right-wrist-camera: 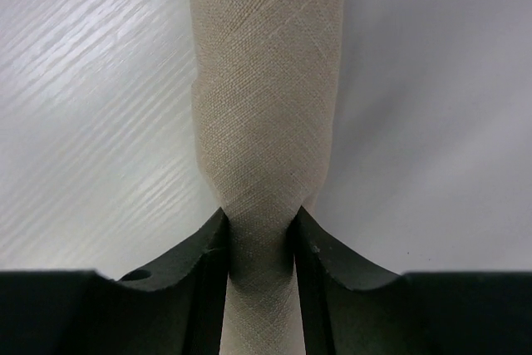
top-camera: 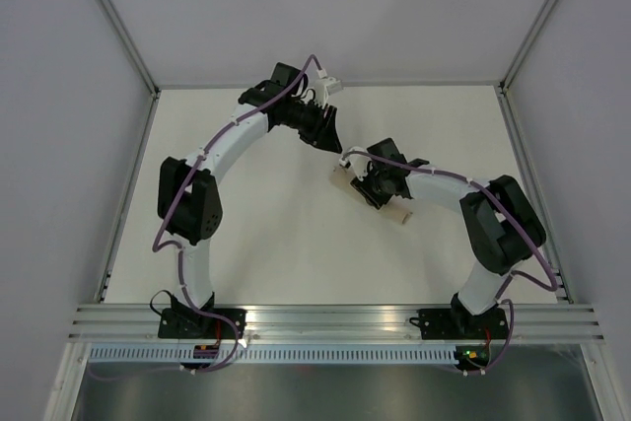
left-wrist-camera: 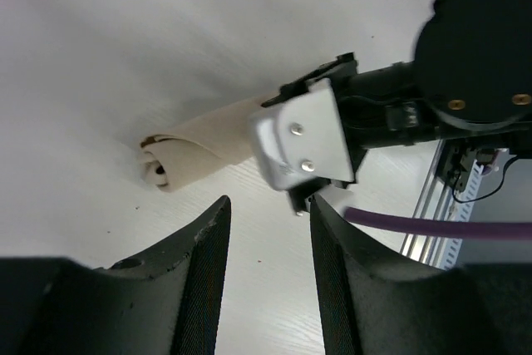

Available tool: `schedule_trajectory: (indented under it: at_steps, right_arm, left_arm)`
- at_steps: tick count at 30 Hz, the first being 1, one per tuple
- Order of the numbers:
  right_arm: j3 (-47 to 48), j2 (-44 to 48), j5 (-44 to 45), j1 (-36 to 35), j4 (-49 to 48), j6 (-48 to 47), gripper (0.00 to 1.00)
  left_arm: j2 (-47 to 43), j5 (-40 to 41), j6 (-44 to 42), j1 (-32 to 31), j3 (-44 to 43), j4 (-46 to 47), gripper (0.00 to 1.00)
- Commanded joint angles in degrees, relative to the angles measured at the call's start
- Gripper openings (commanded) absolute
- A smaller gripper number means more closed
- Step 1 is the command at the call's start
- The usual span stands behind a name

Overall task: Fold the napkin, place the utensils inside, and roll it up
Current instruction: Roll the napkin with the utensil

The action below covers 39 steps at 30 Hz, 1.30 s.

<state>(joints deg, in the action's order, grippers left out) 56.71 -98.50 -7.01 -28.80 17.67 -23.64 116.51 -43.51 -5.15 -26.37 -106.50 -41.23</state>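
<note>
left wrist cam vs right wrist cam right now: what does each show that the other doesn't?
Left wrist only: the napkin's spiral open end; the right gripper seen from outside, clamped across the roll; the left gripper open, empty and apart from the roll; the edge rail.
Right wrist only: a close-up of the weave and the diagonal fold edges, with the cloth squeezed narrow between the fingers.
Both: the rolled napkin lying on the white table, held by the right gripper.
</note>
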Motion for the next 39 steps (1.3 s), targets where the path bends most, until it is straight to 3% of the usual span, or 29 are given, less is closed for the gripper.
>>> schedule_trajectory:
  at_steps: [1, 17, 39]
  right_arm:
    - [2.5, -6.0, 6.7, -0.1, 3.1, 8.7, 0.41]
    - [19.6, -21.7, 11.5, -0.1, 7.1, 31.4, 0.37]
    - [31.0, -31.0, 7.3, 4.7, 6.5, 45.6, 0.39]
  left_arm:
    - [-6.2, 1.3, 6.2, -0.2, 1.6, 2.3, 0.48]
    - [-15.2, 0.6, 6.6, -0.2, 10.5, 2.8, 0.49]
    - [-13.2, 0.0, 9.2, -0.3, 10.4, 2.8, 0.49]
